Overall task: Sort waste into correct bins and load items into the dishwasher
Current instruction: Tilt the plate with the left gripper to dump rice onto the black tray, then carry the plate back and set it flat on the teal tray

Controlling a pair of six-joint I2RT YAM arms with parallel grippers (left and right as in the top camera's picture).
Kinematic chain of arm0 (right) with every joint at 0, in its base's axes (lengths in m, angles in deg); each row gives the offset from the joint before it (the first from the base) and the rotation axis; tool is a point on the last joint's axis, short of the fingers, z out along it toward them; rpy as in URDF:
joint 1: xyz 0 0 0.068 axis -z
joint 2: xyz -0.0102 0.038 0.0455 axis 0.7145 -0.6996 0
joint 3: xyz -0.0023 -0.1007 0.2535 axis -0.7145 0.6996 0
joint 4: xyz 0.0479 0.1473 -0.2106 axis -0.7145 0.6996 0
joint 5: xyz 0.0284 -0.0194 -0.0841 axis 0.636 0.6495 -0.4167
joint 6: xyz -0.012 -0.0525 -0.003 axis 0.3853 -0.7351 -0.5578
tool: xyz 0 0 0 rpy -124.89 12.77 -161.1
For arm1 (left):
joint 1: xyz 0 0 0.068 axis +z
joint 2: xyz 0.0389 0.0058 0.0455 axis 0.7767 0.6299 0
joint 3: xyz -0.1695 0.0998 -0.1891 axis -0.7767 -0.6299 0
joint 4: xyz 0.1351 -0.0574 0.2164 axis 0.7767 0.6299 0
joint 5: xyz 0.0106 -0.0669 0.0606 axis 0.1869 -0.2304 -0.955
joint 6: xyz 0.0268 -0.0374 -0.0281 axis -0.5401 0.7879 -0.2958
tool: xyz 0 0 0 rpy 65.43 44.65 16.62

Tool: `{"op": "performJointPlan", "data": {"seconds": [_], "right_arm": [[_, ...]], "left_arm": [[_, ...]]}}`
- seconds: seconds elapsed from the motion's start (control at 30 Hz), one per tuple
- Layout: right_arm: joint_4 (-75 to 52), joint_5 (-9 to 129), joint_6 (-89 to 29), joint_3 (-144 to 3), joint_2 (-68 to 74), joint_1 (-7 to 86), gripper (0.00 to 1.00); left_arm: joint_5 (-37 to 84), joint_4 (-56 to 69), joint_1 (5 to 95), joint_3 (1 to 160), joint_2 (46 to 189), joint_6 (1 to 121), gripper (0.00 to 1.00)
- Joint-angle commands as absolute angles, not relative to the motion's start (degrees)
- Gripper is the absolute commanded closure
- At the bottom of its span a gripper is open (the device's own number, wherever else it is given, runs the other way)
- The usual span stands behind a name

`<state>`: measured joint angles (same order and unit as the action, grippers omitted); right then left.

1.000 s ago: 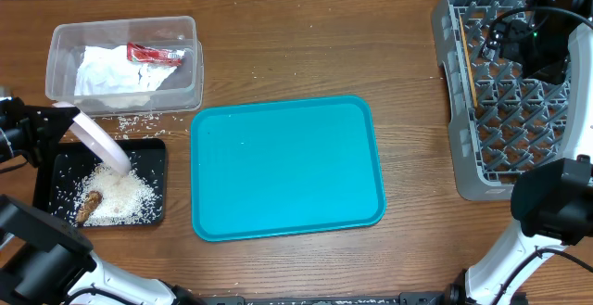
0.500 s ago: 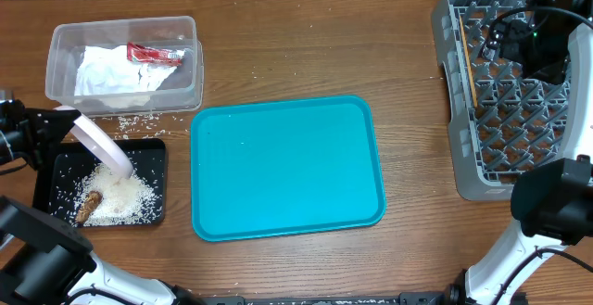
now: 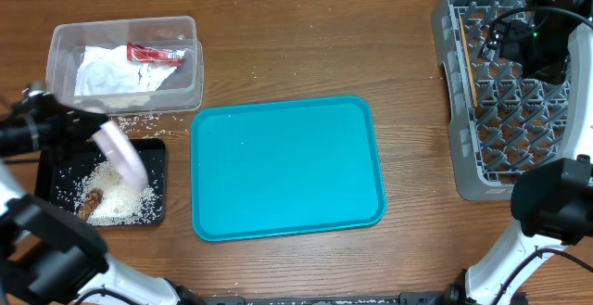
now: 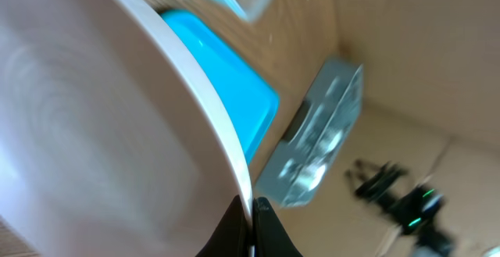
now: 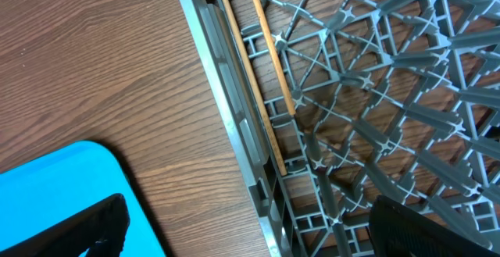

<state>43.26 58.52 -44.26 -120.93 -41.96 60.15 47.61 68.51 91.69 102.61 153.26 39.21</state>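
Observation:
My left gripper [image 3: 85,127] is shut on the rim of the white plate [image 3: 120,157] and holds it tilted steeply over the black tray [image 3: 156,180]. In the left wrist view the plate [image 4: 101,132] fills the left side, its rim pinched between my fingertips [image 4: 251,227]. White rice [image 3: 116,198] and a brown lump [image 3: 91,203] lie in the black tray. The clear tub [image 3: 192,82] holds the napkin [image 3: 107,73] and red wrapper [image 3: 156,55]. My right gripper [image 5: 258,233] is open and empty over the left side of the grey dish rack [image 3: 519,120]. Chopsticks [image 5: 266,62] lie in the rack.
The teal tray [image 3: 287,166] lies in the middle of the table, bare. Loose rice grains [image 3: 130,121] are scattered on the wood between the tub and black tray. The right arm [image 3: 533,41] hangs over the rack's back half.
My left gripper has swung the plate to the right over the black tray. The right arm has not moved.

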Motion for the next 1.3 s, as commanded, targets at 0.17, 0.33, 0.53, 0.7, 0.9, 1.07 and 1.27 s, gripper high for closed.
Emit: {"op": "performJointPlan", "data": {"seconds": [0.17, 0.33, 0.53, 0.7, 0.9, 1.07, 1.27], "right_arm": [[43.0, 58.2, -44.0, -121.0, -41.8, 60.1, 0.00], [43.0, 58.2, -44.0, -121.0, -41.8, 60.1, 0.00], [43.0, 58.2, -44.0, -121.0, -41.8, 60.1, 0.00], [43.0, 58.2, -44.0, -121.0, -41.8, 60.1, 0.00], [43.0, 58.2, -44.0, -121.0, -41.8, 60.1, 0.00], [43.0, 58.2, -44.0, -121.0, -41.8, 60.1, 0.00], [43.0, 58.2, -44.0, -121.0, -41.8, 60.1, 0.00]], "left_arm": [[44.7, 68.0, 63.8, 103.7, 147.0, 38.3, 0.96], [31.8, 59.7, 46.4, 103.7, 147.7, 48.8, 0.96], [6.7, 49.7, 27.8, 103.7, 150.2, 68.3, 0.96], [-1.9, 45.7, 17.2, 103.7, 154.9, 71.9, 0.96], [-6.5, 43.0, 11.8, 103.7, 161.0, 73.5, 0.96], [-1.1, 42.3, 11.3, 103.7, 163.9, 73.4, 0.82], [0.1, 42.5, 11.3, 103.8, 164.0, 72.3, 0.57]]}}
